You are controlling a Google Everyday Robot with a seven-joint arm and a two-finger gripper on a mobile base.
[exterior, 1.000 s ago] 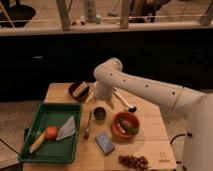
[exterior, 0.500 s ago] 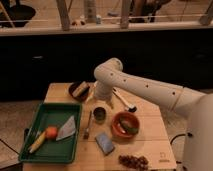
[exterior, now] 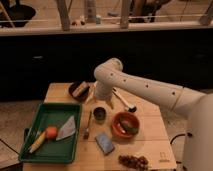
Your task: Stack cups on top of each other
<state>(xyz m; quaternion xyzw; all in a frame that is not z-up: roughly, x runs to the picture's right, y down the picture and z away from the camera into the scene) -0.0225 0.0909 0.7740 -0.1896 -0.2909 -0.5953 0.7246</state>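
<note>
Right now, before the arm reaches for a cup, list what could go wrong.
The pincer hangs just above the dark cup; a fork lies close beside it and could get knocked.

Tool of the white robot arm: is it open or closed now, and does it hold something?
Tool: open, holding nothing; it hangs close above the small dark grey round cup.
</note>
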